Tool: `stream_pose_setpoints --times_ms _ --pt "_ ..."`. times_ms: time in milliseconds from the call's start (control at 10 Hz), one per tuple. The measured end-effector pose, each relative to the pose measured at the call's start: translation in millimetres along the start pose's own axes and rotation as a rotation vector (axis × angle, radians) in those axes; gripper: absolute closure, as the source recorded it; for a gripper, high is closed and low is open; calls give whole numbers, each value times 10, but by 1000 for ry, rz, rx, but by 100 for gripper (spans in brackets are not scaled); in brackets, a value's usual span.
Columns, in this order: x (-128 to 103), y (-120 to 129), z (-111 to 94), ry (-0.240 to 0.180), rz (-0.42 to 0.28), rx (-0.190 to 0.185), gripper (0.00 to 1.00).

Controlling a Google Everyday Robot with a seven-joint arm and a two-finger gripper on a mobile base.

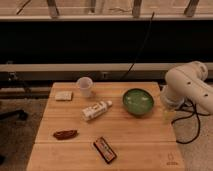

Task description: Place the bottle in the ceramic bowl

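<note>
The small white bottle (96, 110) with a dark and tan label lies on its side in the middle of the wooden table (145, 145). The round, shiny green bowl (138, 101) sits just to its right. A white cup (84, 86) stands behind the bottle and a flat dark packet (105, 149) lies in front. The gripper (167, 114) hangs by the table's right edge, past the bowl. I cannot tell if it is open or closed.

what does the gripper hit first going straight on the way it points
Probably the table near its right edge: the gripper hangs pointing down beside the ceramic bowl, nothing under it. Depth is unclear; it could miss the edge.
</note>
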Motion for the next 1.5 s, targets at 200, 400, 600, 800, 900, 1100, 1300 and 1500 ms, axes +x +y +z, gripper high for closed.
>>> stream_pose_setpoints --times_ms 200,400,600,800,900,1100,1300,1500 --pt "0 0 -1 0 0 0 20" --pt "0 0 -1 0 0 0 20" --pt "0 0 -1 0 0 0 20" --pt "0 0 -1 0 0 0 20" --pt "0 0 -1 0 0 0 20" --pt "-11 -6 -3 1 -3 1 20" --pt "-205 -101 -21 -1 -44 13 20" --pt "-363 -146 -27 -1 -66 18 20"
